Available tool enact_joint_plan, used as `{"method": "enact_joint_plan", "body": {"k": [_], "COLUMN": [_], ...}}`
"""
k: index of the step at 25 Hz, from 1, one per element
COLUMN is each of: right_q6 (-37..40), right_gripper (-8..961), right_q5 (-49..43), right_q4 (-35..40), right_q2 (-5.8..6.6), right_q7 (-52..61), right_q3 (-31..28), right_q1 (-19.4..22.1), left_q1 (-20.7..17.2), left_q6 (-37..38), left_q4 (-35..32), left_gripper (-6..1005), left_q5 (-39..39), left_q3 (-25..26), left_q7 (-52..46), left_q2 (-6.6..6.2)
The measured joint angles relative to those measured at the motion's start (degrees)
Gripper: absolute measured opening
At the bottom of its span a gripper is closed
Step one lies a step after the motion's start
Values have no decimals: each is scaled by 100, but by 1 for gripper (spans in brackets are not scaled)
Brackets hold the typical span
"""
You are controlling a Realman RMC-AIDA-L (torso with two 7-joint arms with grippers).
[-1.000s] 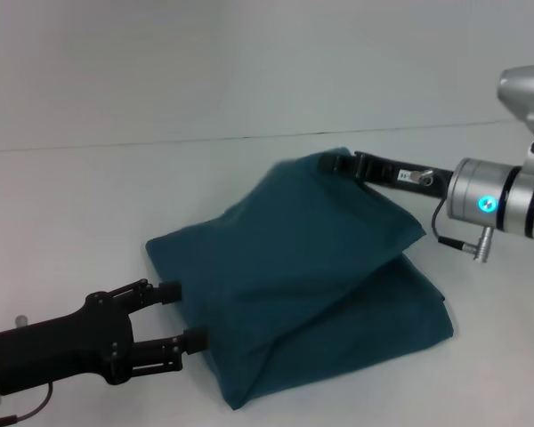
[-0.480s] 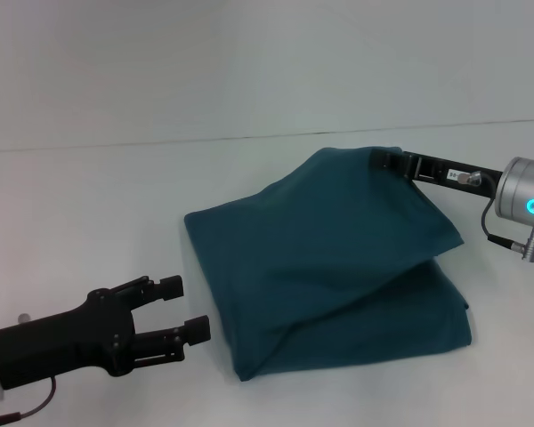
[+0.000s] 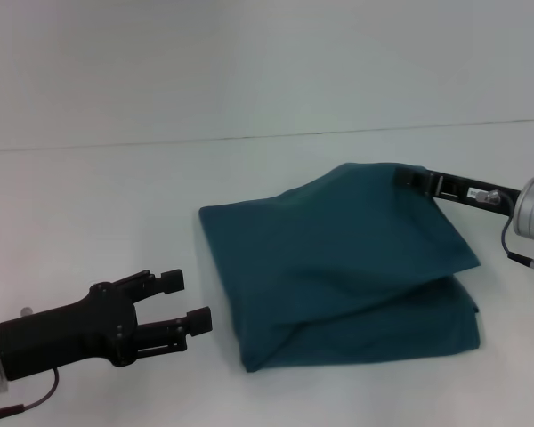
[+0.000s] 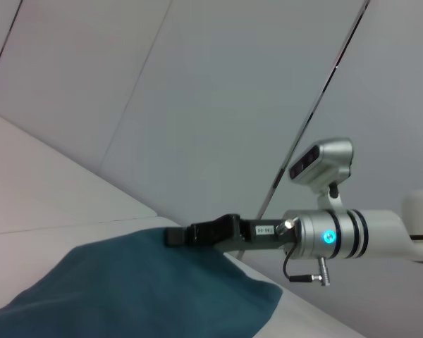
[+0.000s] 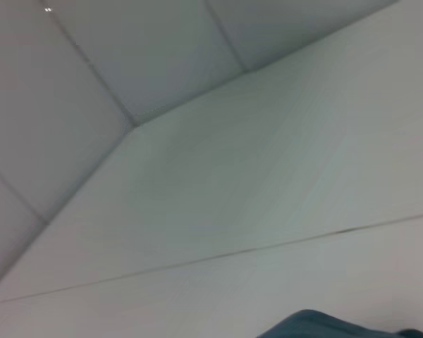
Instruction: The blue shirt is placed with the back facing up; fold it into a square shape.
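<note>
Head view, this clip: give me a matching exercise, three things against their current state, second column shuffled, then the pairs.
Things:
1. blue shirt
2. left pincer
3. right pincer

States:
A. open, off the fabric, at the robot's left of the bundle
B. folded into layers on the white table, one far corner lifted
C. at the raised far corner, tips buried in cloth

Pairs: 1-B, 2-A, 3-C
</note>
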State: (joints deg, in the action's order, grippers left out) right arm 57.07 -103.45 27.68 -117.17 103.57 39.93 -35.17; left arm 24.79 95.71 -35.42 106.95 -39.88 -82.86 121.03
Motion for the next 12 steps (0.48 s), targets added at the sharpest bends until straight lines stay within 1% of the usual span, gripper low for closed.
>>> {"method": "enact_joint_plan", "body": {"k": [4,7,12], "right_q6": [-449,-595,-793], "right_gripper": [63,66,277], "right_q5": [0,2,93], "right_q4": [-40,-44,22], "right_q2": [-35,-68,-73], "right_q7": [-88,-356,-389], "right_q3": [26,11,-126], "right_q1": [67,118,224], "left_q1": [47,66,74], "left_q6": [-18,-22,-79], "left_q4": [14,17,76], "left_gripper": [922,922,922], "left_q5": [11,24,25], "left_q3": [1,-13,-8], "left_q7": [-52,-80,-82], "left_q2": [0,2,7]}}
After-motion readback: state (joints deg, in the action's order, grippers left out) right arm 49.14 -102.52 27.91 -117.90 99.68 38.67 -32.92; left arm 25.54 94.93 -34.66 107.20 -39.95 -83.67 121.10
